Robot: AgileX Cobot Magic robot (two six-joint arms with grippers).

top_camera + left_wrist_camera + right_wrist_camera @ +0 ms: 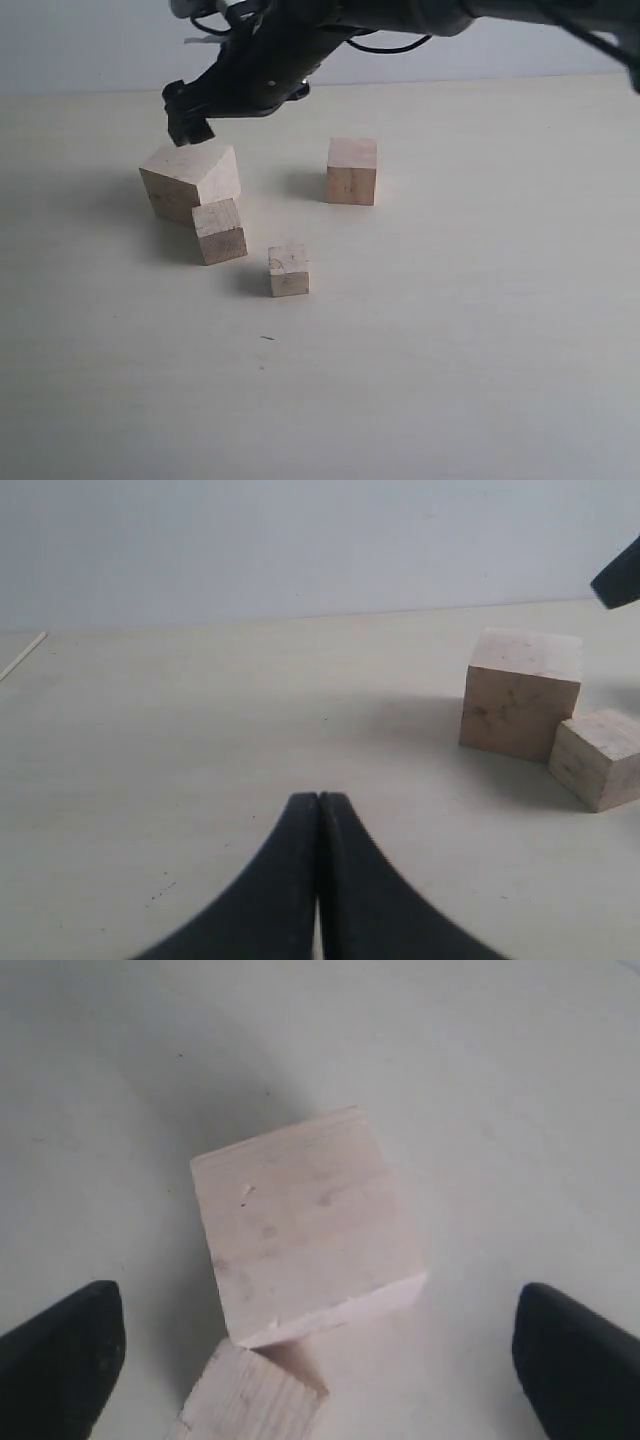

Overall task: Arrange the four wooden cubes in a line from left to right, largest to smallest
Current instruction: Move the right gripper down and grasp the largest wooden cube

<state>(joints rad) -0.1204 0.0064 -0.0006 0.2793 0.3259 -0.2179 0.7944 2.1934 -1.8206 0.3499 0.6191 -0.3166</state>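
Four pale wooden cubes stand on the table. The largest cube is at the left, turned at an angle. A smaller cube touches its front corner. The smallest cube stands apart, nearer the front. Another mid-sized cube sits alone further right. My right gripper has reached across and hangs open just above the largest cube, one finger to either side, touching nothing. My left gripper is shut and empty, raised over bare table to the left of the cubes.
The pale table runs wide to the right and front of the cubes. The right arm stretches from the upper right across the back. A grey wall stands behind the table's far edge.
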